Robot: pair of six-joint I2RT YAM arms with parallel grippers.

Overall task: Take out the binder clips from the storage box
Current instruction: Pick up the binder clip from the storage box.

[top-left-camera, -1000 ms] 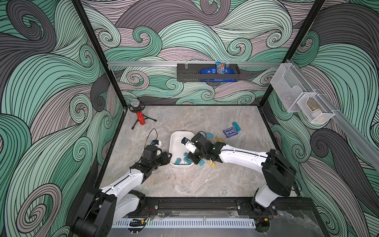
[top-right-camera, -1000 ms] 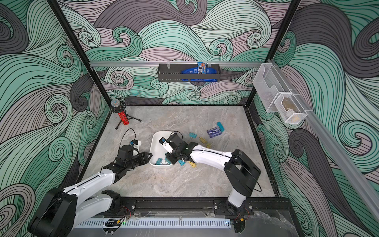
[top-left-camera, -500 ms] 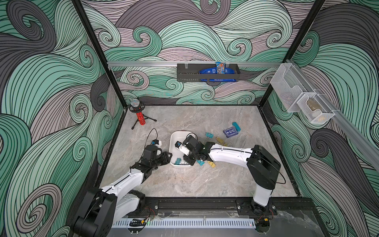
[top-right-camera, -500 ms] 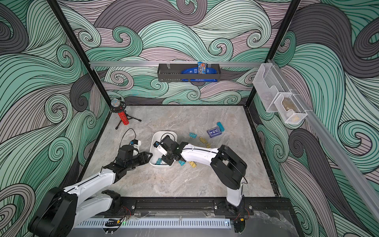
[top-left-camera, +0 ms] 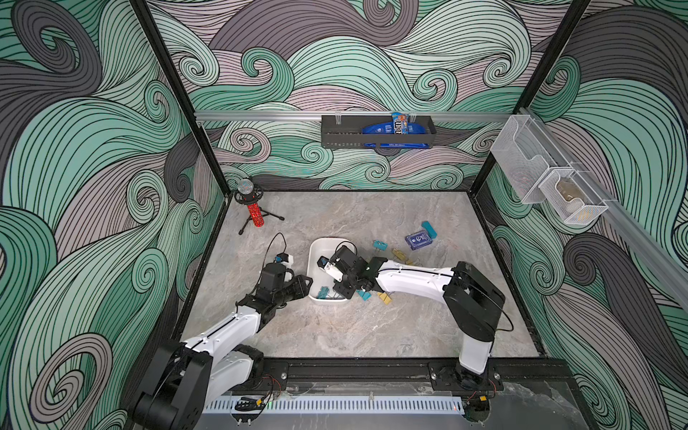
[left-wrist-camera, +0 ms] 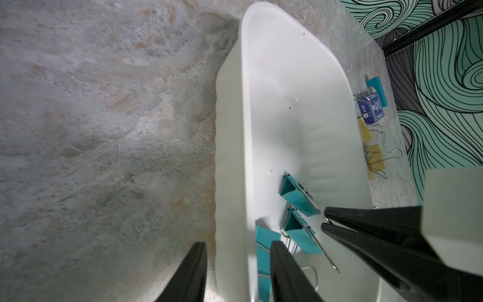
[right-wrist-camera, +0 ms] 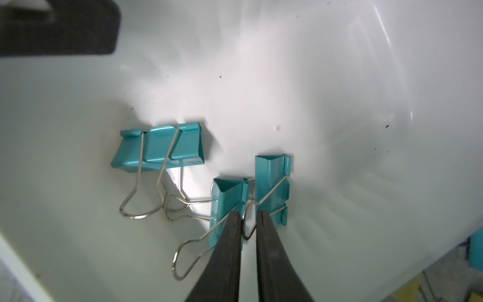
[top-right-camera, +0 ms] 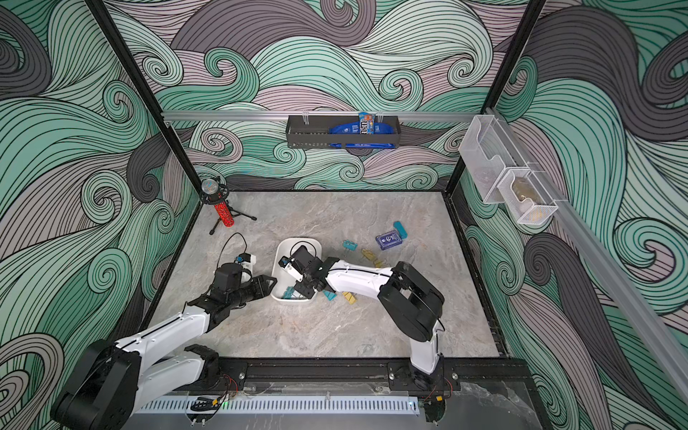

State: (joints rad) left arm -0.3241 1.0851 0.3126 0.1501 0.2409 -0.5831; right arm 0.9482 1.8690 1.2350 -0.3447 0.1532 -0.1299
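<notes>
The white storage box (top-left-camera: pixel 320 246) (top-right-camera: pixel 294 244) lies mid-table. Three teal binder clips (right-wrist-camera: pixel 159 149) (right-wrist-camera: pixel 227 198) (right-wrist-camera: pixel 271 183) lie at its near end. My right gripper (right-wrist-camera: pixel 248 217) reaches down into the box, jaws almost together, closing around the wire loop handle of the rightmost clip. The left wrist view shows the same handle between the right gripper's jaws. My left gripper (left-wrist-camera: pixel 237 245) (top-left-camera: pixel 306 284) is open and straddles the box's near-left wall, one finger outside and one inside, with slim gaps on both sides. More clips, teal (top-left-camera: pixel 379 245) (top-left-camera: pixel 364 295) and yellow (top-left-camera: pixel 398 255) (top-left-camera: pixel 384 298), lie on the table to the box's right.
A dark blue card box (top-left-camera: pixel 420 240) and a teal block (top-left-camera: pixel 429 229) sit at the right rear. A red tripod stand (top-left-camera: pixel 255 216) occupies the back left corner. A black rack (top-left-camera: pixel 376 132) and wire baskets (top-left-camera: pixel 551 186) hang on the walls.
My right arm has swung left over the box and dipped into its near end, and its jaws are closing onto a clip's handle. The left arm has stayed put.
</notes>
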